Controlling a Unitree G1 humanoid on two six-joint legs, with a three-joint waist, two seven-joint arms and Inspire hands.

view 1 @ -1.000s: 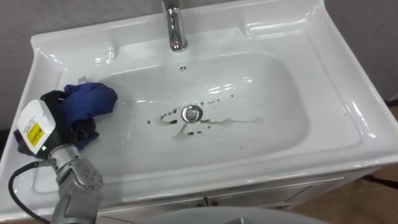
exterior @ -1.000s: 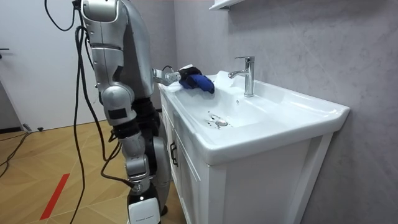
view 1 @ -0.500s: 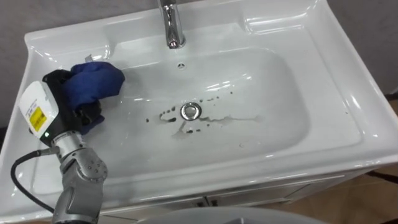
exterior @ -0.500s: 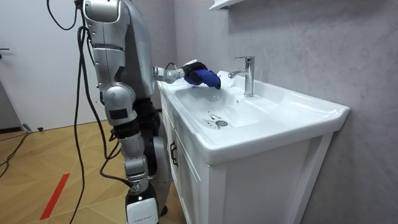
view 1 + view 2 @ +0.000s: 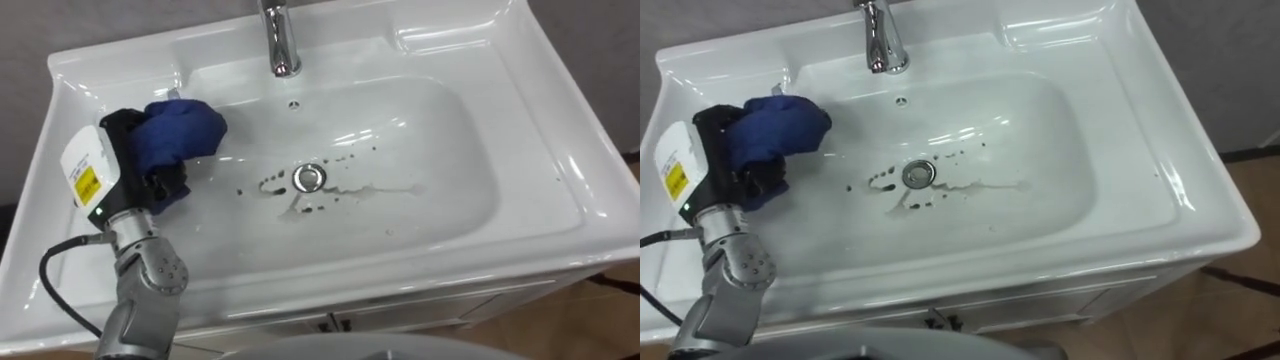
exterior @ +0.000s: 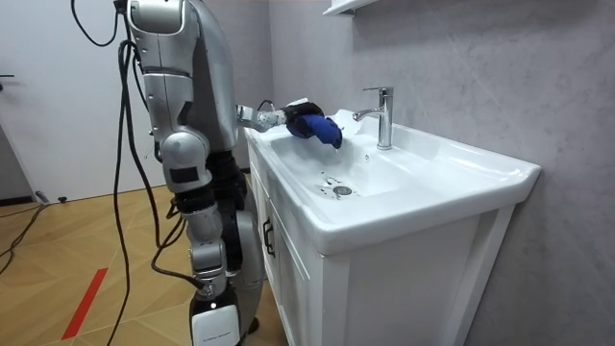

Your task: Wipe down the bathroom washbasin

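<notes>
Blue cloth (image 5: 181,131): bunched in the left hand, over the left rear slope of the bowl; it is to the left of the tap and apart from the drain; if it touches the white surface I cannot tell
Left hand (image 5: 117,131): it comes in from the lower left, the dark fingers (image 5: 166,188) are curled round the cloth and grip it, so the cloth sticks out toward the middle of the bowl
Basin (image 5: 445,150): white, rectangular with a rounded bowl, glossy, with a broad flat rim on every side
Drain (image 5: 309,178): a round metal ring at the middle of the bowl floor
Dirt (image 5: 265,185): dark specks lie just beside the drain, most of them at its left and in front of it, a few behind it at the right; a thin greyish smear (image 5: 385,190) runs from the drain to the right
Overflow hole (image 5: 293,104): small, on the rear wall of the bowl, directly below the tap
Tap (image 5: 282,45): chrome, upright, on the rear rim at the middle
Cabinet (image 6: 404,279): white, under the basin, against a grey wall (image 6: 480,67)
Robot: it stands upright on a wooden floor (image 6: 77,269) in front of the cabinet, at the room view's left, with the left arm reached out over the basin
</notes>
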